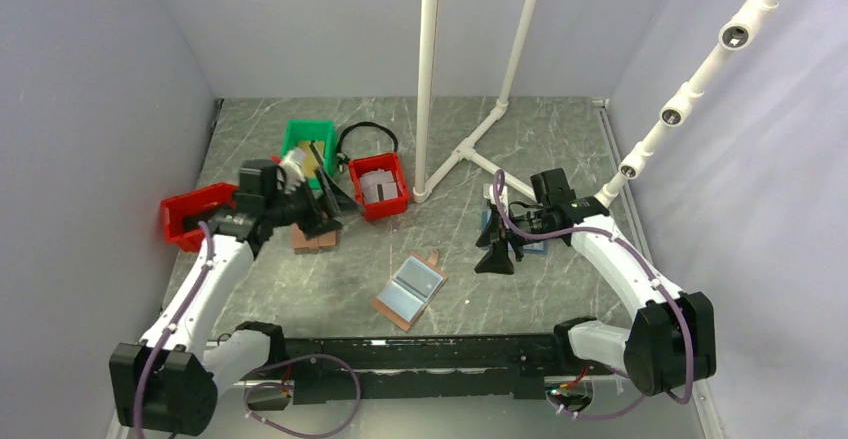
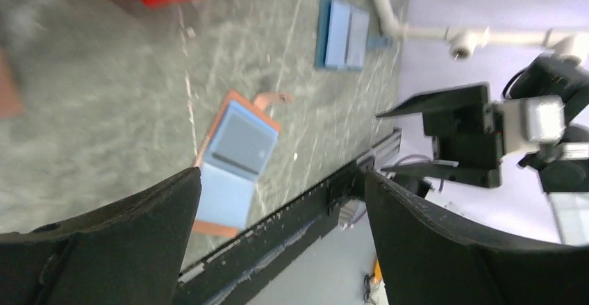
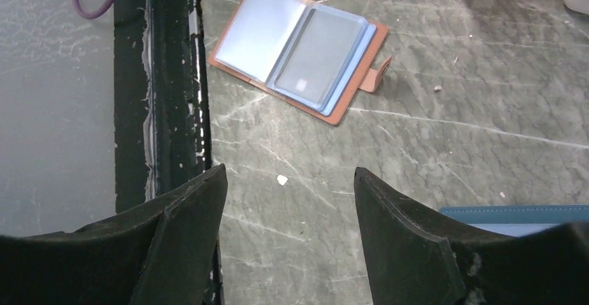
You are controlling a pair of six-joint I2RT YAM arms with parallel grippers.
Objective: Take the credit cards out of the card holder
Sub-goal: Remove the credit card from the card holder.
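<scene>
- The card holder (image 3: 299, 48) lies open and flat, ahead of the right gripper (image 3: 290, 180) and well apart; those jaws spread, empty
- The left gripper (image 2: 281, 180) gapes wide, holding nothing; holder beyond its gap
- One grey credit card (image 3: 316, 55) shows inside; likely thin, stiff, slick; pinch its exposed edge, pinning the light holder

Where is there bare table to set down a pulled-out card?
Bare marble lies between the card holder and the left arm, and right of the holder up to the right gripper. The back right corner past the white pipe frame is free too. Crowded: back left, around the green bin and red bin.
</scene>
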